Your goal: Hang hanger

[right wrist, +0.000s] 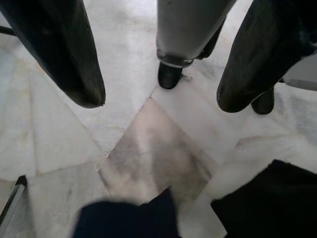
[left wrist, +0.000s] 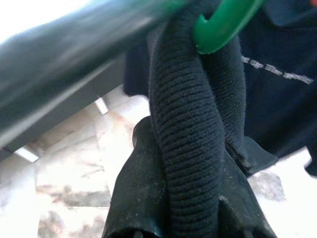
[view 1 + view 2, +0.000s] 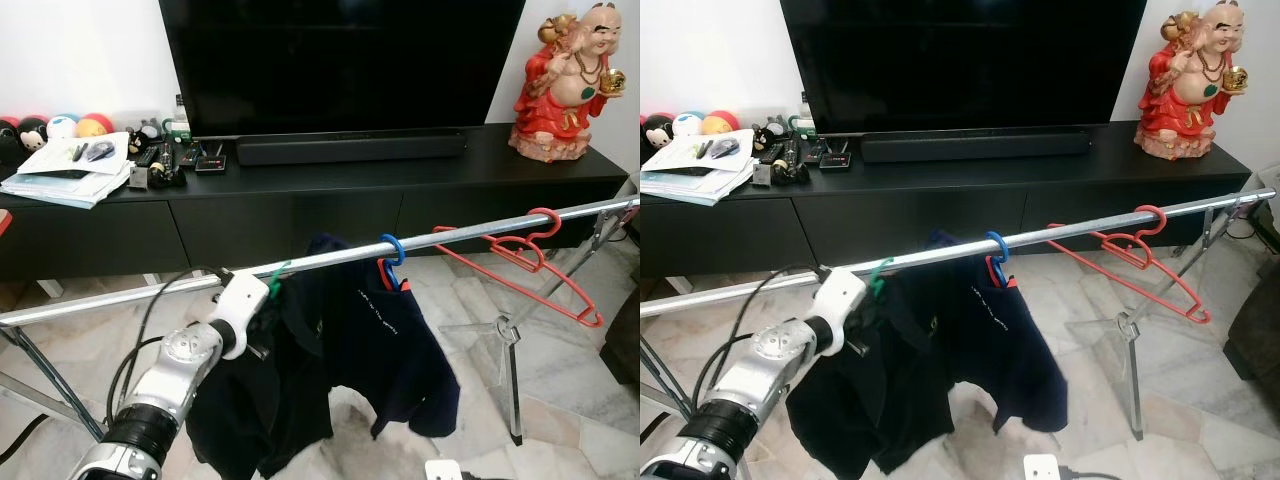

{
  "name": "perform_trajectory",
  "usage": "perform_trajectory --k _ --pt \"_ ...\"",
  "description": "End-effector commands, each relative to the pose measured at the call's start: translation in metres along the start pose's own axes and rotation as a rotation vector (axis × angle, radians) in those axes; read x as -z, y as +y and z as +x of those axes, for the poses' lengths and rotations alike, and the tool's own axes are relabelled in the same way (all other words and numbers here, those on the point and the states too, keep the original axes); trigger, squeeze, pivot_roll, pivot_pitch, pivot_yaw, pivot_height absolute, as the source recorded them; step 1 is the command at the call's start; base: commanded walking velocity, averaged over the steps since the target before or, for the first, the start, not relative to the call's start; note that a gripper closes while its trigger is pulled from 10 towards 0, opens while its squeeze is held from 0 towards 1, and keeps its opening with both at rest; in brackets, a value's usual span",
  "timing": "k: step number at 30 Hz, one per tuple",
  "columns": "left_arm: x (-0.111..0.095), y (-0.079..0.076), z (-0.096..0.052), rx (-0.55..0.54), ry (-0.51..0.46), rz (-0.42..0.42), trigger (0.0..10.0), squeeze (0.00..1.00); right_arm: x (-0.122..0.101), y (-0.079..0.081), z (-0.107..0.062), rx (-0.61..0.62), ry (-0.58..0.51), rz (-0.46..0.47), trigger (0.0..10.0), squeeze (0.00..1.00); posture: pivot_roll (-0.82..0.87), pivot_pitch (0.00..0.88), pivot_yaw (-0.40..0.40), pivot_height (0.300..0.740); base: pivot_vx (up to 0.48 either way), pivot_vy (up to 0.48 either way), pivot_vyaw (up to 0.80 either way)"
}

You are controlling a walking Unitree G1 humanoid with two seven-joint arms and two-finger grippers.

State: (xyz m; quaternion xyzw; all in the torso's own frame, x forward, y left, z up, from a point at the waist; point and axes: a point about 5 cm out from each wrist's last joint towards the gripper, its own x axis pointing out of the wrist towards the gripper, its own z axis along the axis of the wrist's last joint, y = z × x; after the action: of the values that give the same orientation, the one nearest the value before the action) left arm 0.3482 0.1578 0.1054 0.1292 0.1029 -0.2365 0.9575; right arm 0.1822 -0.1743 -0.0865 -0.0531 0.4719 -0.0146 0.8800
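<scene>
A green hanger hook [image 3: 277, 272] sits over the silver rail [image 3: 450, 233], carrying a black garment [image 3: 250, 400]. My left gripper [image 3: 264, 298] is just under the rail, shut on the hanger's neck through the ribbed black collar [image 2: 190, 148]; its fingers [image 2: 131, 198] flank the collar. To the right, a blue hanger [image 3: 392, 250] holds a navy garment [image 3: 395, 345], and a bare red hanger [image 3: 530, 258] hangs further along. My right gripper [image 1: 161, 101] hangs low over the marble floor, open and holding nothing.
A black TV console [image 3: 300, 215] with a TV [image 3: 340, 60], a soundbar [image 3: 350, 148] and a red figurine [image 3: 565, 85] stands behind the rail. Papers [image 3: 70, 170] lie at its left end. The rack's leg [image 3: 510, 370] stands at the right.
</scene>
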Motion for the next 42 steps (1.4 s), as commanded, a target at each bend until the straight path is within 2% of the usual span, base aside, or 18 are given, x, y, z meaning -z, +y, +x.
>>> perform_trajectory --k 1,5,9,14,18,19,20,21,22,26,30,34,42 --pt "-0.011 0.011 0.001 -0.070 -0.051 -0.021 10.0 0.00 0.004 -0.011 -0.001 0.018 0.019 0.006 10.0 0.00 0.04 0.072 0.013 0.740 0.000 0.000 0.00" --pt "-0.004 0.020 0.002 -0.172 0.007 -0.016 10.0 0.00 0.008 -0.025 -0.002 0.032 0.026 0.005 10.0 0.00 0.04 0.072 0.011 0.740 0.000 0.000 0.00" --pt "-0.001 0.020 0.003 -0.191 0.023 -0.042 10.0 0.00 0.009 -0.025 -0.002 0.030 0.028 0.002 10.0 0.00 0.03 0.075 0.007 0.740 0.000 0.000 0.00" --pt "0.009 0.015 0.004 -0.189 0.086 -0.061 10.0 0.00 0.009 -0.004 -0.001 0.008 0.027 -0.002 10.0 0.00 0.03 0.078 0.006 0.740 0.000 0.000 0.00" --pt "0.013 0.014 0.003 -0.175 0.104 -0.074 10.0 0.00 0.007 -0.001 -0.001 0.003 0.025 -0.003 10.0 0.00 0.03 0.080 0.008 0.740 0.000 0.000 0.00" --pt "0.014 0.013 0.003 -0.167 0.104 -0.085 10.0 0.39 0.006 0.000 -0.001 0.002 0.025 -0.003 10.0 0.00 0.04 0.080 0.009 0.740 0.000 0.000 0.00" --pt "0.014 0.013 0.002 -0.166 0.102 -0.090 10.0 0.39 0.006 0.001 -0.001 0.001 0.024 -0.003 10.0 0.00 0.04 0.080 0.009 0.740 0.000 0.000 0.00" --pt "0.015 0.013 0.001 -0.167 0.100 -0.100 10.0 0.94 0.006 0.001 -0.001 0.000 0.024 -0.003 10.0 0.00 0.04 0.081 0.010 0.740 0.000 0.000 0.00" --pt "0.015 0.013 0.000 -0.166 0.096 -0.114 10.0 1.00 0.006 0.001 -0.001 0.000 0.025 -0.001 10.0 0.00 0.04 0.081 0.010 0.740 0.000 0.000 0.00" --pt "0.015 0.013 -0.005 -0.158 0.063 -0.134 10.0 1.00 0.006 0.001 -0.001 0.002 0.024 -0.002 10.0 0.00 0.04 0.081 0.013 0.740 0.000 0.000 0.00" --pt "0.010 0.009 -0.018 -0.103 -0.028 -0.153 10.0 1.00 0.007 -0.005 -0.001 0.019 0.029 0.020 10.0 0.00 0.05 0.085 0.016 0.740 0.000 0.000 0.00" --pt "0.015 0.006 -0.029 -0.067 -0.025 -0.124 10.0 1.00 0.009 -0.010 -0.001 0.028 0.033 0.027 10.0 0.00 0.04 0.087 0.018 0.740 0.000 0.000 0.00" --pt "0.015 0.006 -0.029 -0.067 -0.025 -0.124 10.0 1.00 0.009 -0.010 -0.001 0.028 0.033 0.027 10.0 0.00 0.04 0.087 0.018 0.740 0.000 0.000 0.00"
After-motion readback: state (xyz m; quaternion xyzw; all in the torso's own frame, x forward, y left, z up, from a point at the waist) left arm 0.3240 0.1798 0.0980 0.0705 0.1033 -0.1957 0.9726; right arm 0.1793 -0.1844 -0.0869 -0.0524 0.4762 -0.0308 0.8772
